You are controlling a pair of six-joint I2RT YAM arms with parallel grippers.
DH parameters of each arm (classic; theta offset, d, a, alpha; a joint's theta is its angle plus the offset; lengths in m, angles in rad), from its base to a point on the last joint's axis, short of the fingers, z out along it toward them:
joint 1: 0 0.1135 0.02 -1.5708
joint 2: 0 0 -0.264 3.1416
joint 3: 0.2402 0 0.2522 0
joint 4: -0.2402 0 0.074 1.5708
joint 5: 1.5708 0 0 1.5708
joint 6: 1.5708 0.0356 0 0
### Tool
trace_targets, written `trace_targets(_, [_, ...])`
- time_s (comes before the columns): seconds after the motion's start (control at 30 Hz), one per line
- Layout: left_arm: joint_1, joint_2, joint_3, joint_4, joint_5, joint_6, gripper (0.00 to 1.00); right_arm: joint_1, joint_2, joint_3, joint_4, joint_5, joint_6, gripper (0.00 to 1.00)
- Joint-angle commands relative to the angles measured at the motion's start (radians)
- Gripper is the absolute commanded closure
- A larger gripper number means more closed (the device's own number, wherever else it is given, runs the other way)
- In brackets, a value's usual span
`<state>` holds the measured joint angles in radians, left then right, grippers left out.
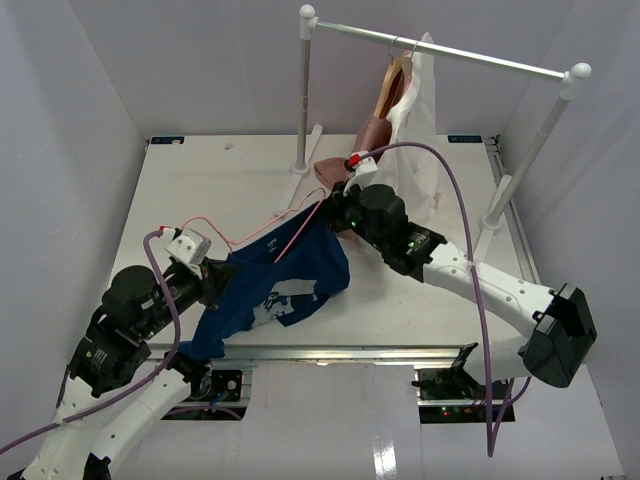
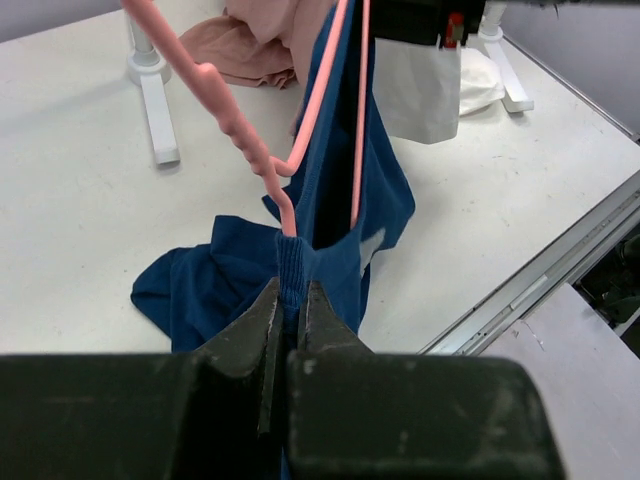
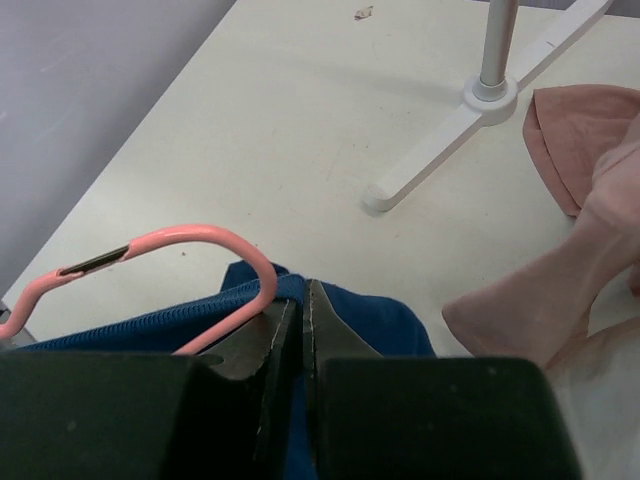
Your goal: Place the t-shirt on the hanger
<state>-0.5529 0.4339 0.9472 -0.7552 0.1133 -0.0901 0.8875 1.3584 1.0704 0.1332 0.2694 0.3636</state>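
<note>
The navy t-shirt [image 1: 300, 265] hangs stretched between both grippers above the table's front middle, its lower part bunched on the table. The thin pink hanger [image 1: 300, 228] lies across and inside it. My left gripper [image 1: 218, 278] is shut on the ribbed collar edge; in the left wrist view [image 2: 290, 300] the hanger's arm [image 2: 240, 130] runs up from the collar. My right gripper [image 1: 340, 212] is shut on the shirt's other collar edge; in the right wrist view [image 3: 301, 292] the hanger's shoulder end curves just left of the fingers. The print is only partly hidden in the folds.
A white clothes rack [image 1: 450, 50] stands at the back, its feet on the table [image 1: 200, 180]. A tan wooden hanger [image 1: 392, 85] with a dusty-pink garment [image 1: 372, 135] and a white garment [image 1: 420, 130] hangs from it, close behind my right gripper.
</note>
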Motion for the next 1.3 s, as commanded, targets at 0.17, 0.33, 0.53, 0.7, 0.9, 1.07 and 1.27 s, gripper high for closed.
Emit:
trace_targets(0.17, [-0.001, 0.008, 0.056, -0.062, 0.014, 0.090, 1.00, -0.148, 0.023, 0.252, -0.227, 0.007, -0.079, 0.92])
trace_targets(0.33, [-0.001, 0.037, 0.068, -0.052, 0.045, 0.121, 1.00, -0.162, 0.041, 0.357, -0.330, 0.022, -0.124, 0.92])
trace_targets(0.53, [-0.001, 0.072, 0.074, -0.053, -0.061, 0.134, 1.00, -0.166, 0.071, 0.476, -0.476, 0.098, -0.174, 0.92])
trace_targets(0.7, [-0.002, 0.101, 0.093, -0.056, -0.072, 0.139, 1.00, -0.191, 0.068, 0.520, -0.525, 0.134, -0.199, 0.92])
trace_targets(0.9, [-0.001, 0.167, 0.126, -0.064, -0.098, 0.144, 1.00, -0.196, 0.163, 0.701, -0.641, 0.171, -0.238, 0.92])
trace_targets(1.07, [-0.001, 0.240, 0.171, -0.061, -0.146, 0.162, 1.00, -0.194, 0.208, 0.778, -0.690, 0.174, -0.283, 0.92])
trace_targets(1.27, [-0.001, 0.329, 0.198, -0.035, -0.164, 0.182, 1.00, -0.123, 0.202, 0.748, -0.625, 0.194, -0.405, 0.92])
